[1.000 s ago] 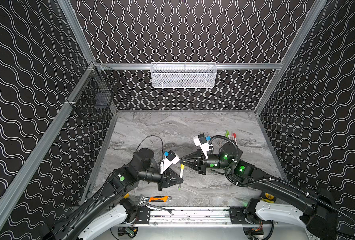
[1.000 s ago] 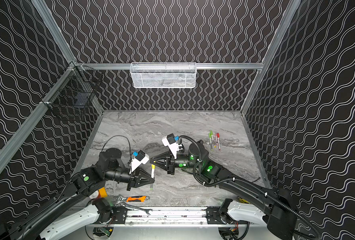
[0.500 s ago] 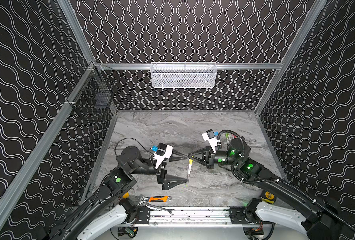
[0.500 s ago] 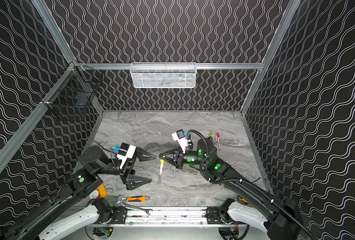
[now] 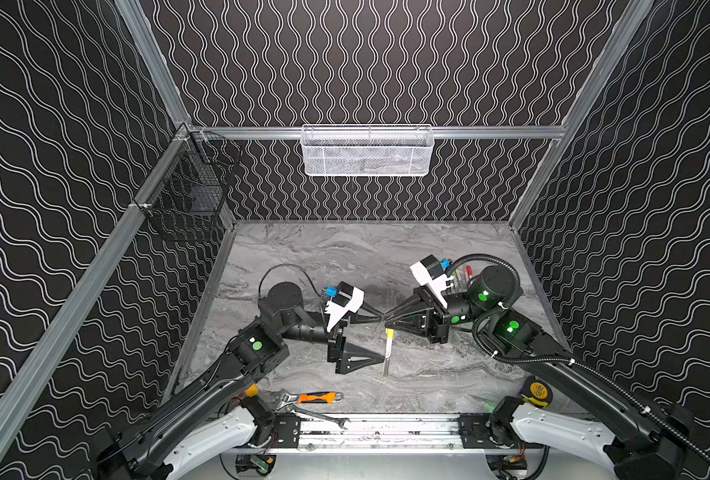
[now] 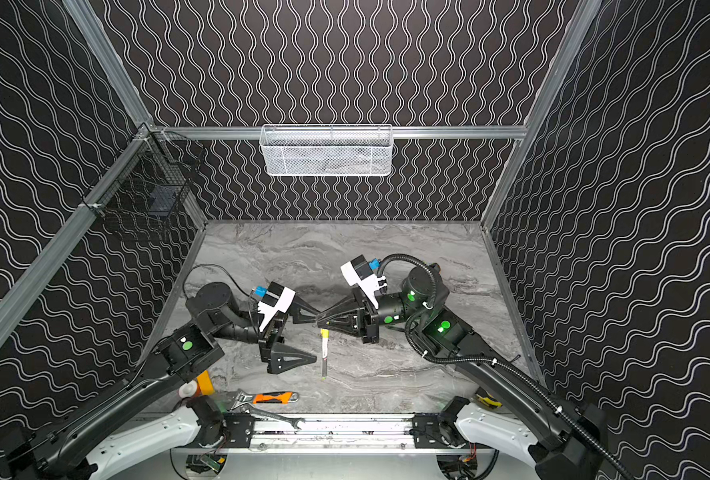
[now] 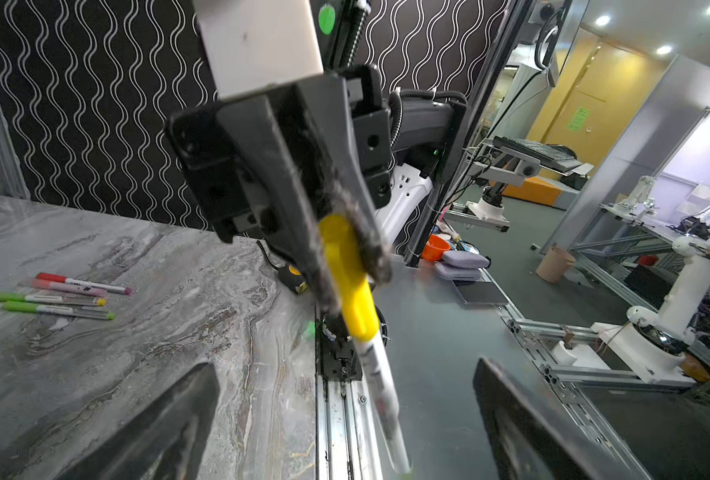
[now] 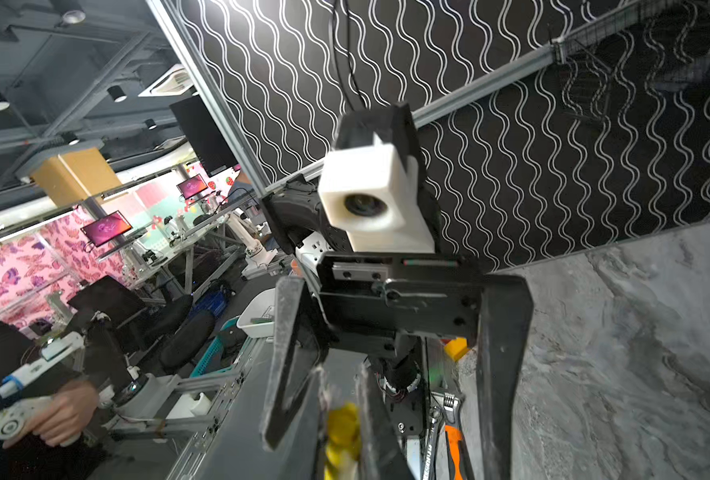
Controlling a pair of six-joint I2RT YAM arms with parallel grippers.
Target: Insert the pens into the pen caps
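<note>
Marble counter (image 5: 345,257) below, and the right tool (image 5: 384,323) is clamped on the yellow cap (image 7: 347,274), pen (image 7: 380,382) dangling from it; left tool (image 5: 382,336) gapes empty beside the barrel. Capping isn't clearly done, I'd say: next, close the left tool on the barrel again while the right one holds the cap.

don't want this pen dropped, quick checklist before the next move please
1. Right gripper shut on the yellow cap: ok.
2. Pen sits in the cap and hangs below it: ok.
3. Cap pushed fully home: cannot tell.
4. Left gripper open, not holding the pen: ok.
5. Left gripper clear of the pen: not ok, the pen hangs between its fingers.
6. Other pens lie together on the table, out of the way: ok.
</note>
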